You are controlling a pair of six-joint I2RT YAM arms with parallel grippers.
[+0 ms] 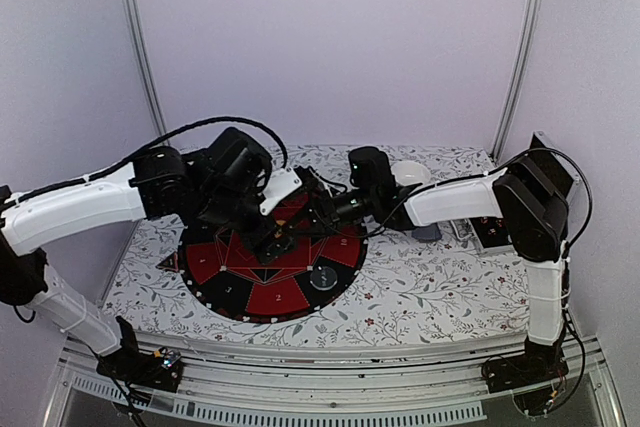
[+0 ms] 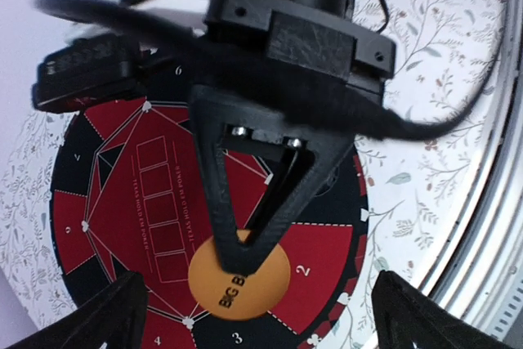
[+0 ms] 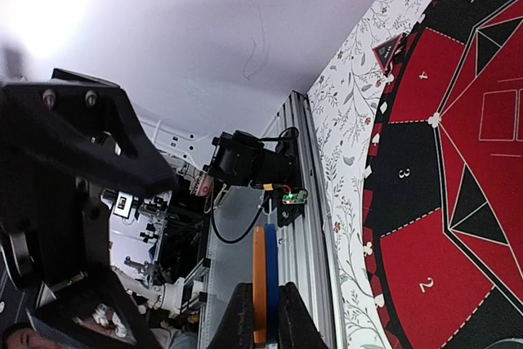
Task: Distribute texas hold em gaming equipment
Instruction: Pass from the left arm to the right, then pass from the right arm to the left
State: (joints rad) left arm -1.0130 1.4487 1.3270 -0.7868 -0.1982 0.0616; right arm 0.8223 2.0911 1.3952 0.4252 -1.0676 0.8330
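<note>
— Is our right pincer gripping anything?
— We are pinching an orange chip and a blue chip edge-on between its tips, hanging over the mat. Our left pincer is gaping wide facing it, holding nothing.

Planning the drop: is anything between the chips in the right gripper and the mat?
Nothing visible. The right gripper holds the chips over the mat, whose nearby sectors look bare apart from a clear round disc. The left gripper stands open to either side.
</note>
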